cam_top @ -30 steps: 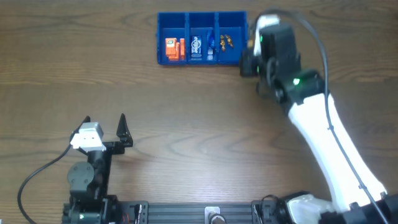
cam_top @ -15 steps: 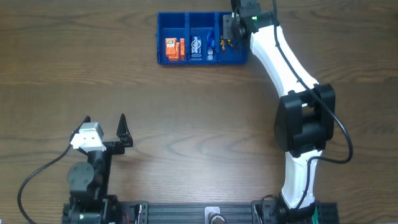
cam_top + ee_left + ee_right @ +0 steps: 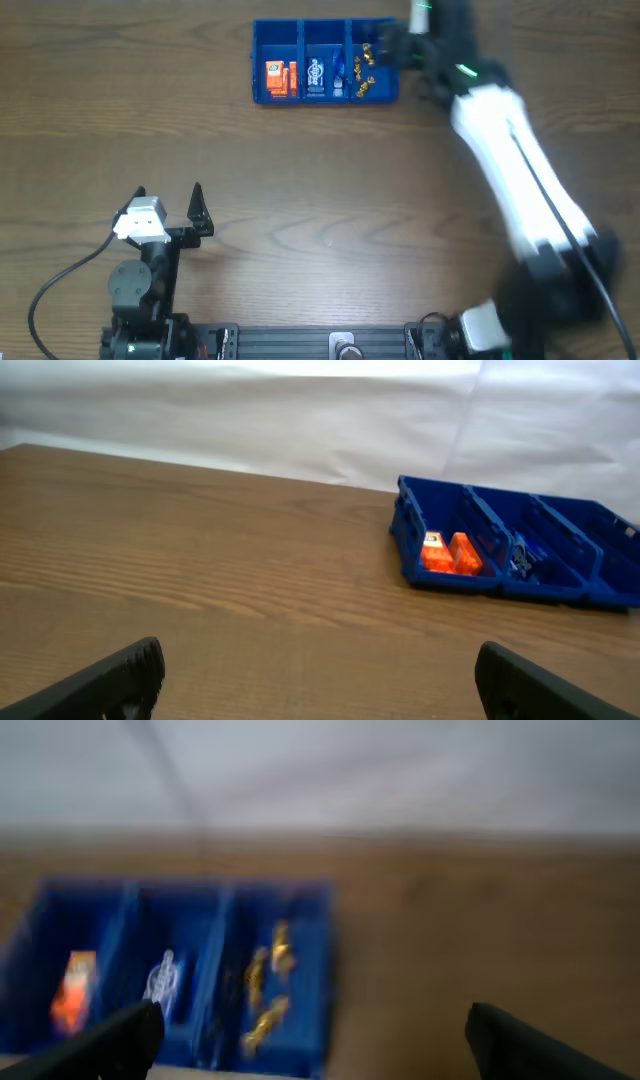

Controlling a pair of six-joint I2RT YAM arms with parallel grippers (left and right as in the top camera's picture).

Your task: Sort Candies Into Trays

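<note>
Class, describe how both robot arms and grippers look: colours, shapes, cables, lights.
Left arm: black, white wrist block, black looping cable; left gripper has two black pointed fingers. Right arm: white links, black joints, green light, black cable along it; right gripper fingers are black.

light: bright, even | shadows: soft, faint | blur: right arm [image 3: 510, 150], right wrist view

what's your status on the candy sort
Left pincer open, near its base. Right pincer open, empty, near the tray. Candies in all three bins.
</note>
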